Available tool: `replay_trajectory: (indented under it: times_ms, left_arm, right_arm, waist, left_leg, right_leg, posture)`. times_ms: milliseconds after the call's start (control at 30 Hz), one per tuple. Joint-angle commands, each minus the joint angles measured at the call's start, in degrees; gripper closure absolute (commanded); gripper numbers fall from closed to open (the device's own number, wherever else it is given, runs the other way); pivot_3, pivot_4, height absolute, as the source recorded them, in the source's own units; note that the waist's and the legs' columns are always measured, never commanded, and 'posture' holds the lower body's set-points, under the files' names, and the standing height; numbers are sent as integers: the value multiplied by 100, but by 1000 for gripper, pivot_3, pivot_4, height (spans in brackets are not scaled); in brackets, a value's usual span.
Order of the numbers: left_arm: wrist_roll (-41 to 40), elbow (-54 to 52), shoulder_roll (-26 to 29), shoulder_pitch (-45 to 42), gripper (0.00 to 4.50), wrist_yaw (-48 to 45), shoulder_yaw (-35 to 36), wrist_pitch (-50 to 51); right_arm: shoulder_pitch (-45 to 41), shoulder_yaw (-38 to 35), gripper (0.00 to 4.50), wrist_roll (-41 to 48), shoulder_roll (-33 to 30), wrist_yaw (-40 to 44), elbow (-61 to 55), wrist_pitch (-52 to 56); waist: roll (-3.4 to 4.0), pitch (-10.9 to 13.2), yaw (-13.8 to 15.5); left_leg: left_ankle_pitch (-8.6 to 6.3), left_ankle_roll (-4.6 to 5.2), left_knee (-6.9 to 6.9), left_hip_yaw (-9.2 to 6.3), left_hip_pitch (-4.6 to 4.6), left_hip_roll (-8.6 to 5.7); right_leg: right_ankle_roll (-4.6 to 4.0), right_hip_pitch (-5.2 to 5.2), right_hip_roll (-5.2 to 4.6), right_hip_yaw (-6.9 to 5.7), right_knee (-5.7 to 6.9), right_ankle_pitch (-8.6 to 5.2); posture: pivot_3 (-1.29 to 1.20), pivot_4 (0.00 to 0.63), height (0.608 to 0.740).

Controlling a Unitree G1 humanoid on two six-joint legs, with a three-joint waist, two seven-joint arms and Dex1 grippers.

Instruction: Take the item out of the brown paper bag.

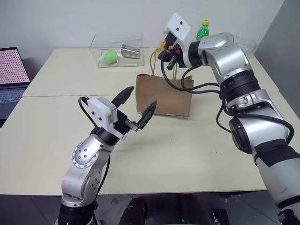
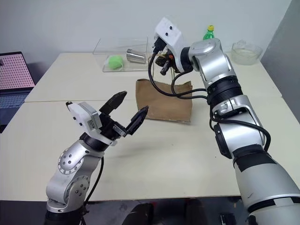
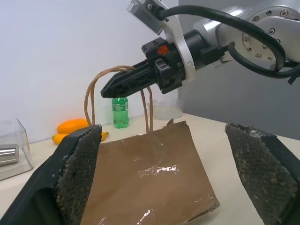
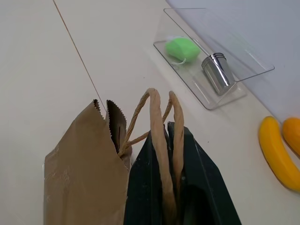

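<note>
Brown paper bag (image 1: 164, 96) stood on the table (image 1: 197, 159), mouth nearly closed, so I couldn't see the item or say where it was. My right gripper (image 1: 171, 60) was clenched on the bag's twisted loop handles (image 4: 161, 140), just above the bag's top edge. My left gripper (image 1: 136, 108) hovered just in front of the bag, fingers spread wide, grasping nothing, not touching the paper. Behind the bag: clear tray (image 1: 117, 58) with a green ball (image 1: 110, 56) and a metal cup (image 1: 131, 51). Green soda bottle (image 1: 203, 29) far back, yellow bananas (image 4: 276, 150) beside it. Laptop (image 1: 11, 79) at my far left.
</note>
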Motion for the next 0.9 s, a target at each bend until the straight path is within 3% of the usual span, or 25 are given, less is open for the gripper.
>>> replay_trajectory:
  times_ms: [33,467,567,733,867,900]
  left_arm:
    - [5,-108,-19,-26,65,-24,-23,-107]
    - [-174,-337,-73,325,65,69,47,-88]
    - [-167,-351,-90,331,65,79,29,-93]
    - [-162,-391,-138,353,65,94,4,-104]
    - [-142,-388,-200,343,65,95,-20,-124]
    - [-137,-390,-210,340,65,95,-24,-124]
  right_arm:
    - [-90,-23,4472,-66,-117,-28,-269,-221]
    - [-38,23,4472,-225,-230,-51,-80,-720]
    - [-12,55,3889,-249,-257,1,-90,-804]
    - [105,83,2151,-221,-333,182,-295,-784]
    - [506,54,831,-77,-615,592,-1145,-281]
    - [638,38,831,-47,-717,688,-1395,-138]
  waist:
    - [0,0,0]
    - [0,0,-2]
    - [-1,-1,-2]
    - [-2,-1,-1]
    - [-3,-2,1]
    - [-3,-2,4]
  left_leg:
    - [0,0,0,0,0,0]
    - [0,1,3,7,1,0]
    - [0,1,3,8,1,0]
    - [0,1,4,10,4,1]
    - [0,1,6,10,3,1]
    - [0,1,10,10,2,0]
  right_leg:
    - [0,0,0,1,0,0]
    - [1,-3,0,9,6,1]
    - [1,-3,0,9,6,1]
    - [2,-3,1,12,8,1]
    - [2,-3,1,12,11,1]
    - [2,-3,0,12,12,1]
  posture:
    - [0,150,740]
    - [0,150,740]
    - [0,150,740]
    - [0,150,740]
    - [0,150,740]
    - [0,150,740]
